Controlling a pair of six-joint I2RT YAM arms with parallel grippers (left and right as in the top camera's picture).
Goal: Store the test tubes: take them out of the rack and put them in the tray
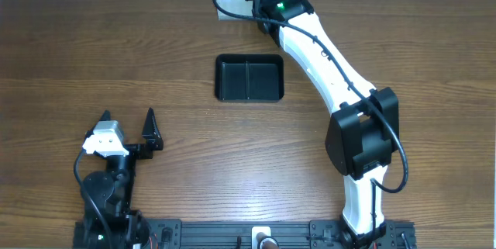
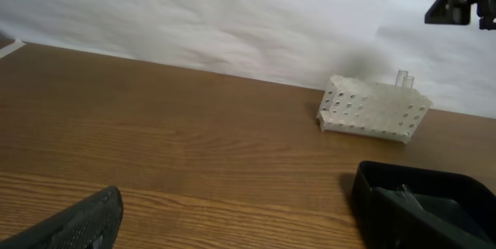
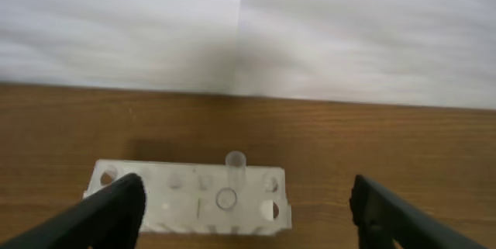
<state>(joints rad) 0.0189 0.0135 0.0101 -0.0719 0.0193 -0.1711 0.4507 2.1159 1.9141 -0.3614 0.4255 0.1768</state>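
A white perforated rack (image 3: 194, 201) stands at the table's far edge, with two clear test tubes (image 3: 235, 171) upright in it. My right gripper (image 3: 246, 195) hangs open above the rack, its fingers (image 3: 108, 214) spread wide on either side of the tubes and not touching them. In the top view the right arm covers most of the rack (image 1: 228, 5). The black tray (image 1: 249, 78) lies at mid-table, nearer than the rack; a faint clear shape shows inside the tray (image 2: 425, 202). My left gripper (image 1: 128, 117) stands open near the left base, holding nothing.
A pale wall rises just behind the rack. Bare wooden table spreads to the left and right of the tray. The right arm (image 1: 325, 55) slants across the table right of the tray.
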